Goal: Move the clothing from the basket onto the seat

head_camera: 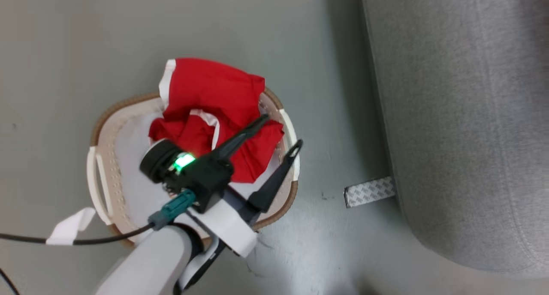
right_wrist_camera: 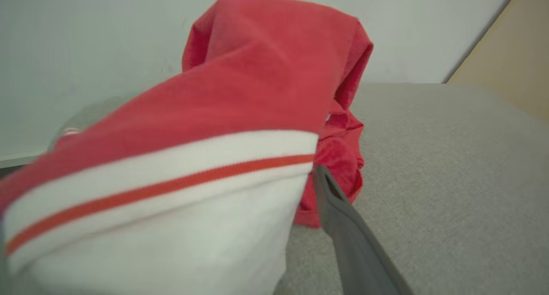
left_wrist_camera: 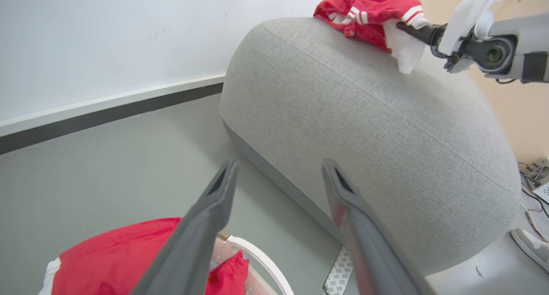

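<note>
Red clothing (head_camera: 214,110) with white trim lies heaped in the basket (head_camera: 103,123), one fold spilling over the far rim, the white pad bare beneath it. My left gripper (head_camera: 282,130) hangs just above the heap, empty, its fingers spread wide: one over the red cloth, the other over the basket's rim on the side nearer the seat (head_camera: 463,115). The basket stands on the grey floor (head_camera: 64,50) near the seat, apart from it. Up on the seat's rounded top lies a second red garment (left_wrist_camera: 369,7). My right gripper (left_wrist_camera: 405,26) is at it. The garment's white striped band drapes over one finger and hides it, while the other finger stands well off to the side, so that hand looks parted.
</note>
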Available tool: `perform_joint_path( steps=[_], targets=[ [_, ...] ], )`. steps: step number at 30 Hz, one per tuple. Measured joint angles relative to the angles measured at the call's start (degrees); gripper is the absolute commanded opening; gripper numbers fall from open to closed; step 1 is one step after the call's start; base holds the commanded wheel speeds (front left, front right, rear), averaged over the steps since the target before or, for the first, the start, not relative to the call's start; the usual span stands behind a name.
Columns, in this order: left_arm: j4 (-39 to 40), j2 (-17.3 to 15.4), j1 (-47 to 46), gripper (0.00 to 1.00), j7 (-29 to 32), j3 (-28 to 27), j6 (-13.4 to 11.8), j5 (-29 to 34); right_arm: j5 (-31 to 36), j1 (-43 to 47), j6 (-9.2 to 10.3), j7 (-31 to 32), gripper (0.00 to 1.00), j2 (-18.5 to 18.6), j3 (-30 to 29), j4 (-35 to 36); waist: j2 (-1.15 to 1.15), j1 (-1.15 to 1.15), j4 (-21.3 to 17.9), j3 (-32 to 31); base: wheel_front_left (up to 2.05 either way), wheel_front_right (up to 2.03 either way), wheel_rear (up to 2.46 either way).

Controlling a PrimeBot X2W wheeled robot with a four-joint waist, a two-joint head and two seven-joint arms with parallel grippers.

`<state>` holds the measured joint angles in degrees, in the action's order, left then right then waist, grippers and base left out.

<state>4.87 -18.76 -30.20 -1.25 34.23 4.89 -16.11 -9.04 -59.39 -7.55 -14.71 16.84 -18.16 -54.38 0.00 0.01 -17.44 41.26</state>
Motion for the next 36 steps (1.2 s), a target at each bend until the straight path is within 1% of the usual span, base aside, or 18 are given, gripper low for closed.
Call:
perform_joint_path(
  steps=[2,5,8,11,14,19,20,26,30,36],
  targets=[
    [-0.66,-0.30,1.04,1.00,-0.75,-0.35,-0.41,-0.26,0.55,3.20,0.00,0.00,1.00,-2.08,1.32,1.55,0.00,0.00,-0.09,-1.27,0.00,0.00,0.00],
    [-1.57,-0.51,2.82,1.00,-1.98,-0.69,-0.99,-1.24,0.60,8.98,0.00,-0.08,1.00,-4.44,1.49,7.82,0.00,0.00,-0.18,-3.61,0.00,0.00,0.00],
    [-2.64,-0.57,4.77,1.00,-3.93,-1.49,-1.99,-2.10,2.21,15.69,0.00,-0.08,1.00,-6.67,2.30,13.80,0.00,-0.01,-0.19,-6.29,0.00,0.00,0.00],
    [-4.28,-0.57,7.04,1.00,-6.35,-2.22,-2.58,-3.08,4.05,21.82,-0.01,-0.08,1.00,-8.23,4.69,18.29,0.00,-0.01,-0.11,-9.33,0.00,0.00,0.00],
    [-6.51,-0.15,9.49,1.00,-8.99,-2.72,-3.38,-3.88,5.05,26.92,0.00,-0.08,1.00,-9.16,5.71,22.28,0.00,-0.02,0.20,-12.71,0.00,0.00,0.00],
    [-10.55,1.53,13.73,1.00,-12.47,-4.63,-5.34,-5.77,5.65,34.24,-0.01,-0.11,1.00,-11.13,7.09,29.00,0.00,-0.02,1.37,-18.72,0.00,0.00,0.00],
    [-11.24,1.94,14.75,1.00,-12.99,-5.13,-5.59,-6.21,5.94,35.82,0.00,-0.19,1.00,-11.33,8.08,30.05,0.00,-0.02,1.68,-19.97,0.00,0.00,0.00],
    [-13.57,4.55,20.64,1.00,-13.81,-9.53,-7.21,-6.86,5.92,43.64,0.00,-0.25,1.00,-13.05,11.51,36.74,0.00,-0.03,4.30,-27.10,0.00,0.00,0.00],
    [-12.96,6.68,24.98,1.00,-13.89,-13.56,-6.98,-6.54,6.41,48.34,-0.01,-0.25,1.00,-13.62,13.26,39.38,0.00,-0.03,6.65,-31.04,0.00,0.00,0.00],
    [-12.61,9.43,30.56,1.00,-13.89,-20.22,-6.02,-4.76,6.31,52.86,-0.01,-0.25,1.00,-14.12,15.46,39.86,0.00,-0.03,10.25,-35.60,0.00,0.00,0.00]
  ],
)
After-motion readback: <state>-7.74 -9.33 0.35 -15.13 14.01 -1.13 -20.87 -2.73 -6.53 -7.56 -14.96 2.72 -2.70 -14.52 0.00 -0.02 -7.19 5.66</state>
